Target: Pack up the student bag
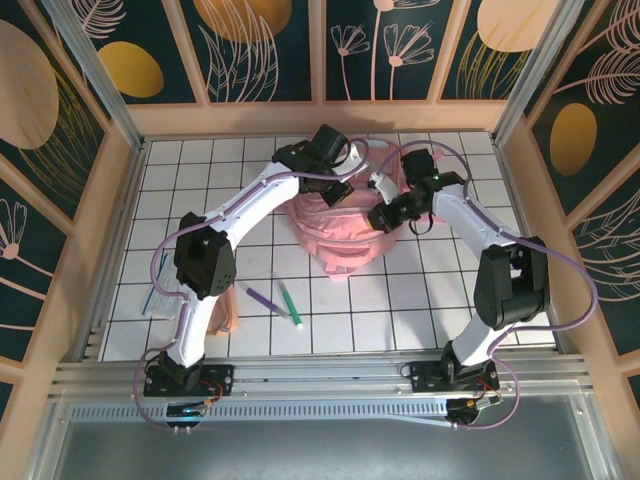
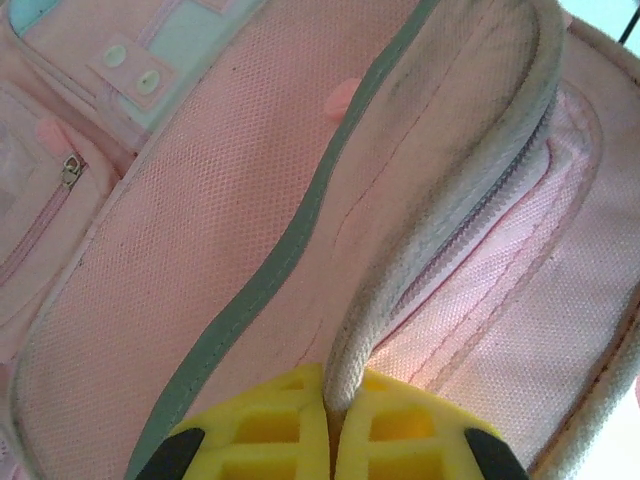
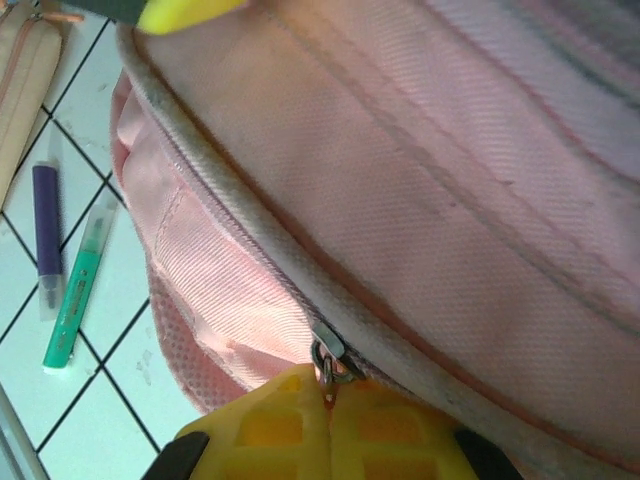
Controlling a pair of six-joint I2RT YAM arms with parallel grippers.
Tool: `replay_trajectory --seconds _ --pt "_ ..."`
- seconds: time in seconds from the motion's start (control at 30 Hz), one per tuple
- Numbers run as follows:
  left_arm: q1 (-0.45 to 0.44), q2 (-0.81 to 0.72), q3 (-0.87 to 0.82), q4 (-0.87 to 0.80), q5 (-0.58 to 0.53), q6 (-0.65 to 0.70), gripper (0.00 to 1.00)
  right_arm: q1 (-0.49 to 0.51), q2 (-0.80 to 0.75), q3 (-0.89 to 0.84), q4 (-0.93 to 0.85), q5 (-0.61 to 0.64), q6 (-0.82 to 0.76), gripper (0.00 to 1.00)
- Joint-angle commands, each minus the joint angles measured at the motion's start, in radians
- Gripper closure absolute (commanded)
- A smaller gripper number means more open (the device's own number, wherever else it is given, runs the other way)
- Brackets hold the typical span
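Two grips on the pink student bag point(image 1: 335, 240), lying mid-rear on the white tiled worktop point(image 1: 440, 300): left tool point(image 2: 330, 420) clamped shut on the piped rim point(image 2: 395, 260) of its opening, right tool point(image 3: 328, 420) clamped shut on a zipper pull point(image 3: 326, 362)
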Motion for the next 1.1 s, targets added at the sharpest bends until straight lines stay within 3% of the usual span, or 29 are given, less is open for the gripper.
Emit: replay_trajectory --seconds 0.0,0.17,0.37,0.6,0.73,0.93,1.07 --pt "0.006 -0.086 -0.022 0.041 -0.012 -0.070 1.00 -0.055 0.026 0.068 -0.002 0.071 0.002 1.00" --pt "0.005 -0.105 -0.030 0.026 0.116 -0.121 1.00 -0.133 0.079 0.150 0.035 0.122 -0.027 1.00" --pt "0.002 -0.106 -0.042 0.079 0.224 -0.158 1.00 -0.143 0.145 0.196 0.054 0.183 -0.085 1.00" --pt "0.004 -0.011 0.095 0.099 0.336 -0.219 1.00 -0.104 0.081 0.123 0.035 0.104 -0.159 1.00" --pt "0.012 0.073 0.234 0.078 0.325 -0.263 1.00 -0.064 -0.021 0.023 0.029 0.061 -0.264 1.00" --pt "0.028 0.165 0.383 0.072 0.385 -0.358 1.00 -0.016 -0.058 -0.015 0.037 0.030 -0.270 1.00" --pt "0.028 0.168 0.375 0.077 0.383 -0.390 1.00 0.031 -0.040 -0.006 0.034 -0.018 -0.261 1.00"
